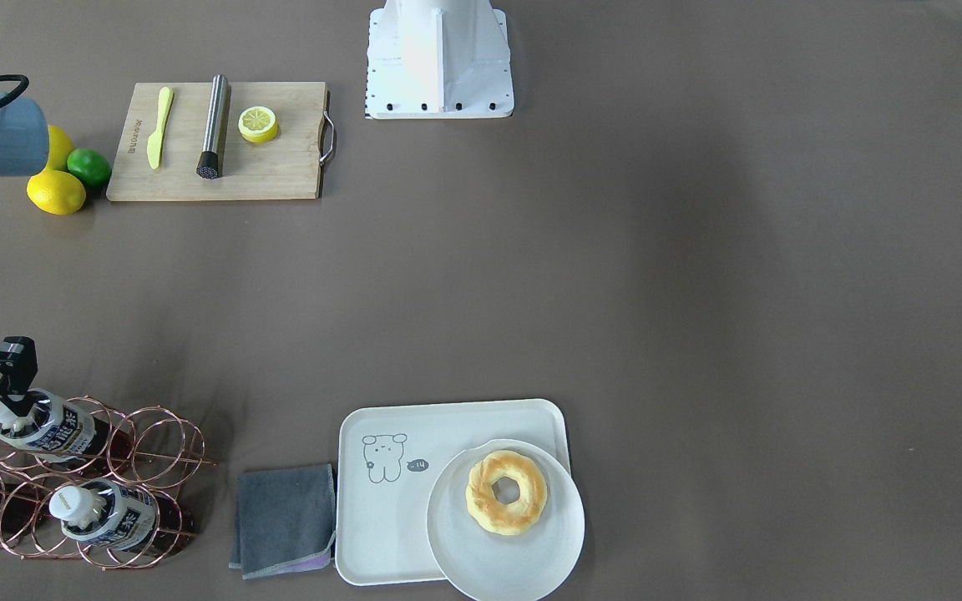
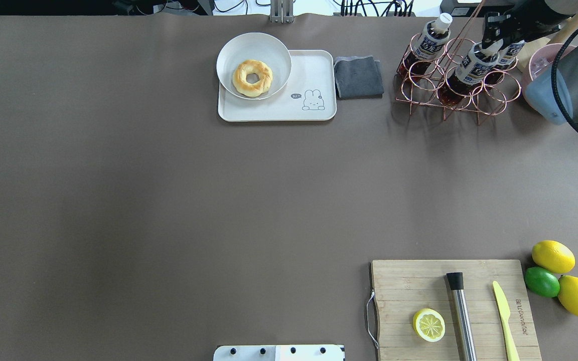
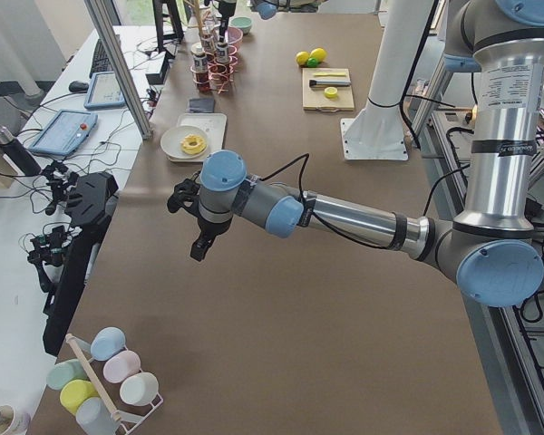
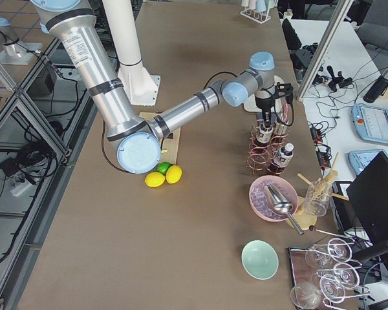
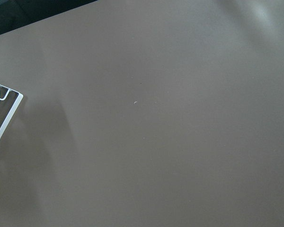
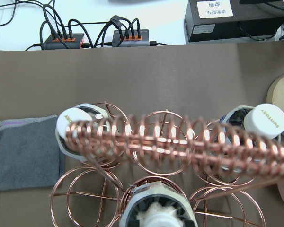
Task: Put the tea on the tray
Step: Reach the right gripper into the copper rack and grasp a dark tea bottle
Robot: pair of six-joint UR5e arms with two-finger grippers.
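The tea point(image 2: 473, 67) is found in the copper wire rack point(image 2: 478, 108) at the far right corner of the table, leaning in a ring on the rack's robot-facing side, with its white cap tipped away from the robot. Its cap is straddled from above by the right gripper point(image 2: 493, 41), whose dark fingers are set at either side of the neck. Whether they are pressed onto the cap or merely placed around it cannot be told. Two identical bottles are held in neighbouring rings, one point(image 2: 432, 42) toward the table's middle and one point(image 2: 507, 54) toward its right edge. A pink bowl point(image 2: 540, 60) is seen just beyond the rack. A folded grey cloth point(image 2: 358, 76) is laid between the rack and the tray point(image 2: 274, 108), close against the tray's short edge. On the tray a small line-drawn animal point(image 2: 311, 100) is printed in the corner nearest the cloth. The other end is covered by a round white plate point(image 2: 269, 50), which overhangs the rim and carries a doughnut point(image 2: 252, 77). Near the robot's right side a wooden cutting board point(image 2: 404, 286) is laid out with a lemon half point(image 2: 428, 325), a steel cylinder point(image 2: 462, 316) and a yellow knife point(image 2: 503, 316). Two lemons point(image 2: 553, 256) and a lime point(image 2: 542, 282) are grouped beside it. The left gripper point(image 3: 199, 243) is held above bare table, well apart from all of this, and its finger state cannot be told.
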